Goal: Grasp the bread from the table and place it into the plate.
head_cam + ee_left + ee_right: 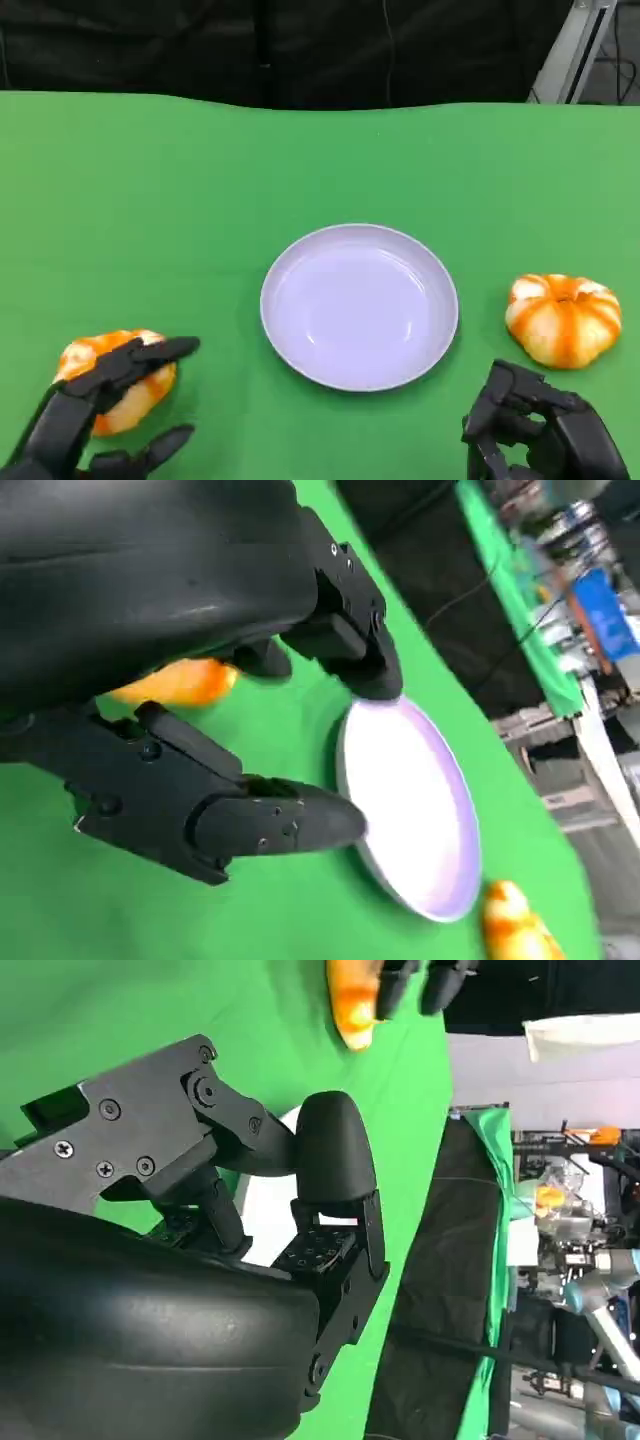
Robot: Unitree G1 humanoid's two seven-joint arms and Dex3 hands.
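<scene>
A white plate (300, 300) lies at the table's middle, nothing in it. One orange-and-white bread (120, 395) sits at the front left. My left hand (95, 415) reaches over it, its upper fingers (150, 355) across the bread's top and a lower finger spread apart in front; it has no grip on the bread. In the left wrist view the same bread (175, 680) shows behind the spread fingers (270, 820), with the plate (410, 810) beyond. A second bread (563, 318) lies right of the plate. My right hand (535, 430) hovers in front of it, fingers curled in, holding nothing.
The green cloth (150, 200) covers the table, whose far edge meets a dark backdrop (300, 50). In the right wrist view the left bread (352, 1000) sits far off beyond my right hand's fingers (335, 1150). The second bread (515, 925) shows past the plate in the left wrist view.
</scene>
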